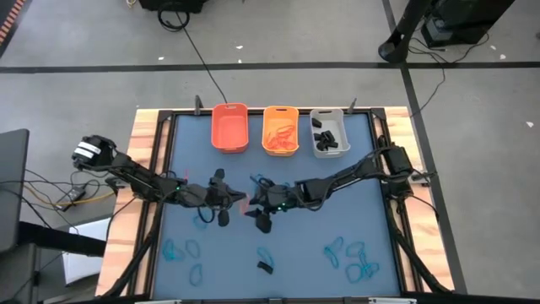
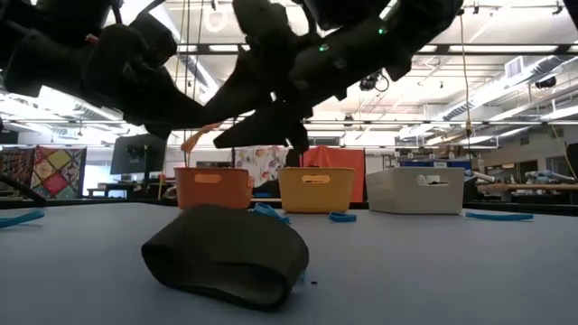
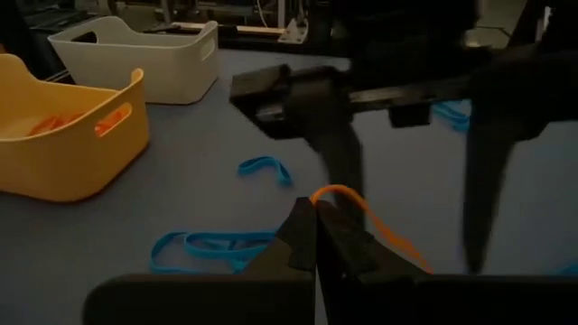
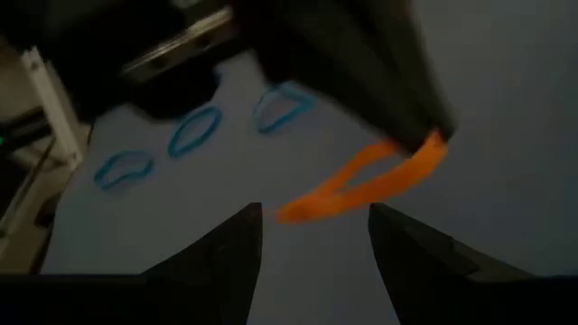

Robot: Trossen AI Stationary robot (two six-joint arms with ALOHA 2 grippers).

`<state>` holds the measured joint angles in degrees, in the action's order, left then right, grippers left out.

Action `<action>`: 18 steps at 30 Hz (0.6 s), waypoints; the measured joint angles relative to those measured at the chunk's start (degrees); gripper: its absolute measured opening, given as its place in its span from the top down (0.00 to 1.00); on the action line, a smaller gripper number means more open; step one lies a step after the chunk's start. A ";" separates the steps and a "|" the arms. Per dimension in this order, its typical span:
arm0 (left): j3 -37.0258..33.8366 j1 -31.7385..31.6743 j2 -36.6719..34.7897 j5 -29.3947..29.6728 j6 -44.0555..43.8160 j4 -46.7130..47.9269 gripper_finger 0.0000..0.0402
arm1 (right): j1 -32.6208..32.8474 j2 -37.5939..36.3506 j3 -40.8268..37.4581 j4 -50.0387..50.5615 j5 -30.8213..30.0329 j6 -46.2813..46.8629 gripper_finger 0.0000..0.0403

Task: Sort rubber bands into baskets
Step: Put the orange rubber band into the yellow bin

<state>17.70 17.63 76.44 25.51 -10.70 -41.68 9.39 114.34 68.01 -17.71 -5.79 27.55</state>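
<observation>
Grippers meet over the middle of the blue table mat [image 1: 354, 203]. The left gripper [image 3: 316, 236] has its fingers pinched tight on an orange rubber band [image 4: 370, 181], which hangs clear of the mat as a loop from its tips. The right gripper [image 4: 316, 239] faces it from just beside, fingers part open with nothing between them, the orange loop hanging just ahead of the gap.

Along the far edge stand three baskets in a row: the orange basket [image 1: 229, 128], the yellow-orange basket [image 1: 281, 131] with what look like orange bands inside, and the grey-white basket [image 1: 329, 133] holding black ones. Blue rubber bands [image 1: 350, 256] lie scattered across the near half of the mat, and a chunky black band [image 2: 226, 255] lies near the front edge.
</observation>
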 joint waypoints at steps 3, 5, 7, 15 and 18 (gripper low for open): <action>-0.03 0.04 0.04 -0.21 0.09 -0.04 0.99 | -0.63 -0.02 0.00 0.89 -2.77 1.05 0.47; -0.01 0.04 0.04 -0.30 0.09 -0.08 0.99 | -0.95 -0.03 0.00 1.16 -3.61 0.95 0.47; -0.01 0.09 0.04 -0.30 0.07 0.06 0.99 | -1.03 -0.02 -0.02 0.03 -3.57 0.91 0.47; -0.01 0.09 0.04 -0.30 0.00 0.25 0.99 | -1.46 -0.09 0.00 0.49 -2.25 0.77 0.72; 0.01 0.09 0.04 -0.32 -0.02 0.21 0.99 | -1.38 -0.09 0.00 1.01 -1.90 -0.49 0.93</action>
<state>17.72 17.72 76.49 25.19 -10.72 -41.47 8.01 114.26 68.01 -16.71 -7.69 27.07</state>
